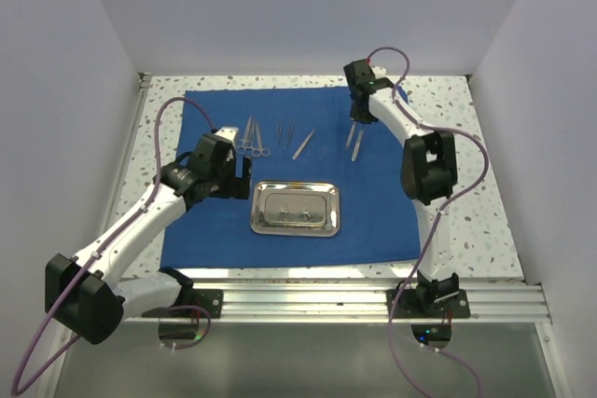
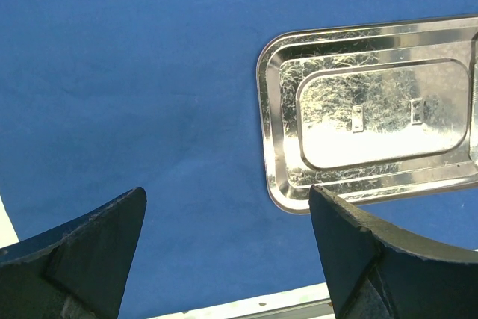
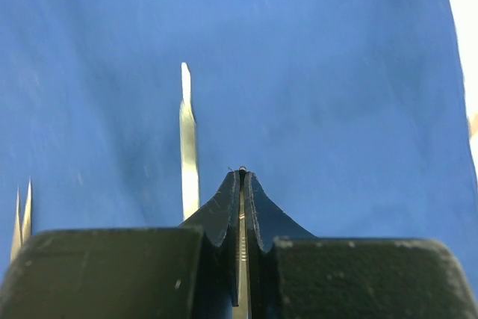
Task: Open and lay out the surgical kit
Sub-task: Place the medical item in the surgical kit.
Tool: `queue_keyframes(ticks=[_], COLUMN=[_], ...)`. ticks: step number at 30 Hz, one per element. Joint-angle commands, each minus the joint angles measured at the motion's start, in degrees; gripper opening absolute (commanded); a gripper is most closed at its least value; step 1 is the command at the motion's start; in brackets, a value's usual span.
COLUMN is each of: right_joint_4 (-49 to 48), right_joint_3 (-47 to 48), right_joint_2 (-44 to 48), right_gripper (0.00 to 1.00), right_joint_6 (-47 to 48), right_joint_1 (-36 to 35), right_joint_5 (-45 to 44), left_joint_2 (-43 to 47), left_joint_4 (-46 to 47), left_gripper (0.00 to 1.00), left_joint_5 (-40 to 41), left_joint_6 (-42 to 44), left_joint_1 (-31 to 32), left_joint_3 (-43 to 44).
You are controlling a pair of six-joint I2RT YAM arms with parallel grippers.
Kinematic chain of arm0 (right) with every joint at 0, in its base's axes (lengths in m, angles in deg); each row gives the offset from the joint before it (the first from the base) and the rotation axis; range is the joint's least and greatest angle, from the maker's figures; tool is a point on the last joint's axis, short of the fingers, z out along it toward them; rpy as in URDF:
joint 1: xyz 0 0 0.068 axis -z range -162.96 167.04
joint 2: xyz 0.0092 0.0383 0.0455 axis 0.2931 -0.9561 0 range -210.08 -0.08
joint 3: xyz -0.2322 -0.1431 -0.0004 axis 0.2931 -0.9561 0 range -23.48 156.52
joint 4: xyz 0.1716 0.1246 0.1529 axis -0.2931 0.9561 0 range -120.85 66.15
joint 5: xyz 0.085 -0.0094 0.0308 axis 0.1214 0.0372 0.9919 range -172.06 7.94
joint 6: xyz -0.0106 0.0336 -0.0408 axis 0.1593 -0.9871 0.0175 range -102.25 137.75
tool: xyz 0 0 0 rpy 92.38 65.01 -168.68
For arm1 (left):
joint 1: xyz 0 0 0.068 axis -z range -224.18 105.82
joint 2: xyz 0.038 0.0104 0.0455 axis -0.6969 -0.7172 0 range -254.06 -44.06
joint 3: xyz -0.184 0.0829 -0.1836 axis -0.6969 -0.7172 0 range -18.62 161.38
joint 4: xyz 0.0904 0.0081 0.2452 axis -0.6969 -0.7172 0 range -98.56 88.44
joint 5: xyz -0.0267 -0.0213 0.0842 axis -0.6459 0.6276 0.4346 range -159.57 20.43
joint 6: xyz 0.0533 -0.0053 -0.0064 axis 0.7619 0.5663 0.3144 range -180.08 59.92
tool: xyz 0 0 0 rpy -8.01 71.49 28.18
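Royal-blue drape (image 1: 215, 221) lies spread flat over the speckled table (image 1: 466, 230), with the shiny steel tray (image 1: 296, 209) sitting near the middle of the cloth's near edge. Toward the drape's far edge the kit lies in a loose row: ring-handled instruments (image 1: 252, 139) at the left, finer pieces (image 1: 284, 130) beside them, then flat tweezers (image 1: 304, 144).

At the row's right end the right gripper (image 1: 356, 116) is clenched on a thin steel strip (image 3: 240, 252), apparently another pair of tweezers. A second steel piece (image 3: 188, 147) lies just beside it on the cloth. The left gripper (image 1: 244, 172) hangs with jaws spread wide and holds nothing, over bare cloth just left of the tray.

The instruments look light, stiff and slick, and they lie almost flush with the soft cloth. A pinch across the flat mid-shank seems the surest hold, since the fine tips could bend or snag the weave. The rigid, glossy tray would best be taken by its raised rim.
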Motion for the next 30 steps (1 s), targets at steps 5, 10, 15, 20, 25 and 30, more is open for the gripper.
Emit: queue_keyframes(ticks=[5,10,15,20,25,30], right_joint_4=[0.88,-0.53,-4.57,-8.44,-6.87,-6.94], right_joint_3=[14.64,14.56,4.91,-14.42,-28.57,-38.85], right_joint_2=[-11.64,-13.15,-4.46,10.91,26.48,32.82], right_gripper=[0.00,0.14,0.95,0.95,0.95,0.87], right_joint_6=[2.45,1.40,0.69,-0.10,-2.38,-9.93], right_joint_1=[0.94,2.44,2.61,-0.53,-8.10,-15.05], right_joint_5=[-1.66,-2.27,-1.31,3.17,6.33,11.69], left_joint_2=[-2.31,-4.60,-5.39,-5.13,-4.34,-2.67], left_joint_4=[-0.51,-0.95,-0.60,1.68,4.75,5.64], left_gripper=[0.93,0.93,0.93,0.93,0.93,0.93], left_joint_5=[1.48,1.04,0.60,-0.71,-2.47,-3.00], left_joint_6=[-0.85,-0.15,0.64,1.26,1.43,2.31], left_joint_1=[-0.37,-0.37,-0.37,-0.37,-0.37,-0.37], left_joint_3=[1.92,3.42,3.33,1.66,-1.32,-3.17])
